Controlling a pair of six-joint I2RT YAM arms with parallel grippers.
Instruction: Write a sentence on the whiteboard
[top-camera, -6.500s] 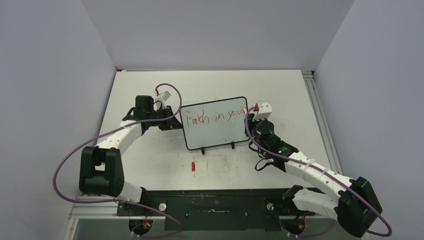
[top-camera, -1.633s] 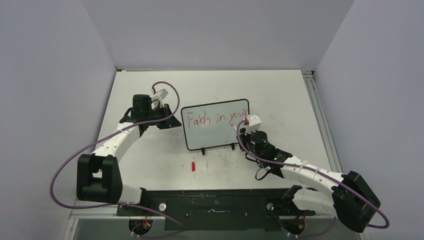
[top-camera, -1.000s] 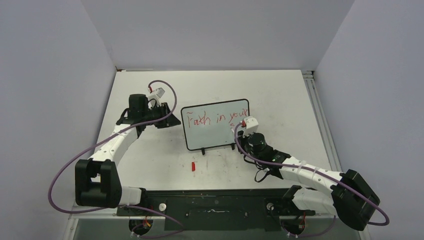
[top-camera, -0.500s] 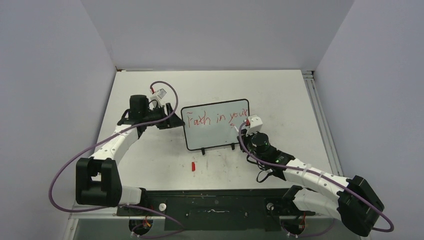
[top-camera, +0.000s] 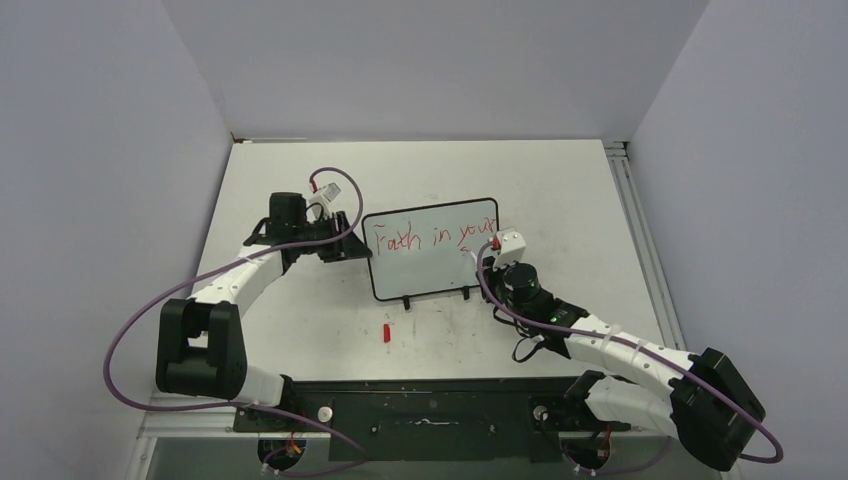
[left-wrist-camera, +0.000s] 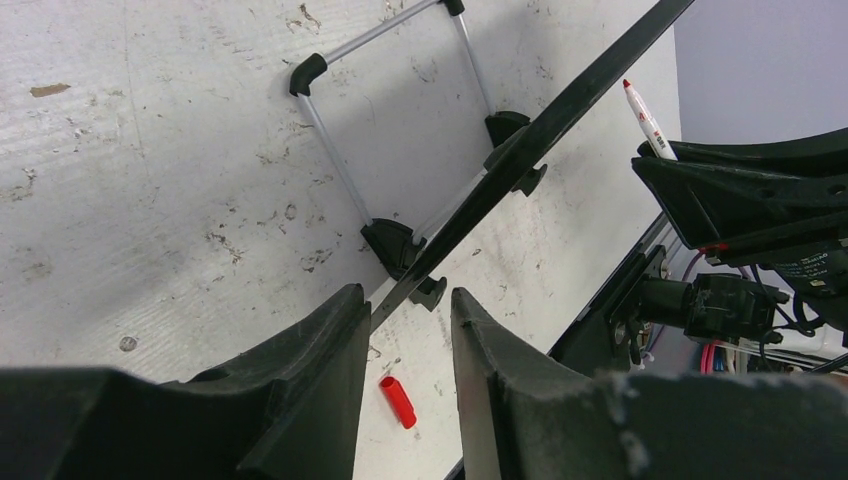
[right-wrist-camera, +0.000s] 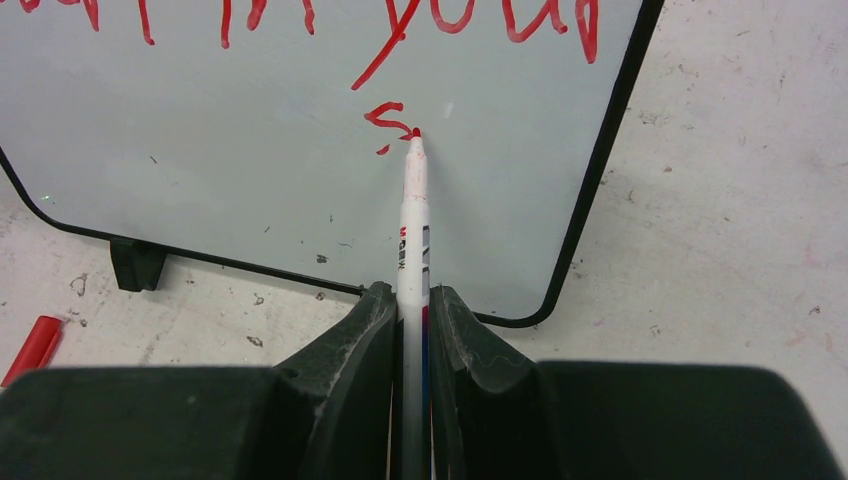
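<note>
The whiteboard (top-camera: 430, 268) stands on its two black feet mid-table; red words of the sentence (top-camera: 442, 237) run along its top. My right gripper (right-wrist-camera: 412, 290) is shut on a white red-tipped marker (right-wrist-camera: 413, 220). The marker's tip touches the whiteboard (right-wrist-camera: 220, 170) beside a small red "s" under the first line. My left gripper (left-wrist-camera: 405, 292) sits at the board's left edge (left-wrist-camera: 560, 110), jaws apart with a gap wider than the frame. The frame's lower corner lies by the left fingertip (left-wrist-camera: 345, 300). In the top view the left gripper (top-camera: 350, 246) touches the board's left side.
A red marker cap (top-camera: 386, 332) lies on the tabletop in front of the board, also seen as the cap (left-wrist-camera: 397, 400) between my left fingers. A wire stand (left-wrist-camera: 335, 170) props the board from behind. A metal rail (top-camera: 628, 210) lines the table's right edge.
The left gripper has stayed at the board's left edge, and its jaws widened. The right gripper with the marker shifted down and slightly left on the board.
</note>
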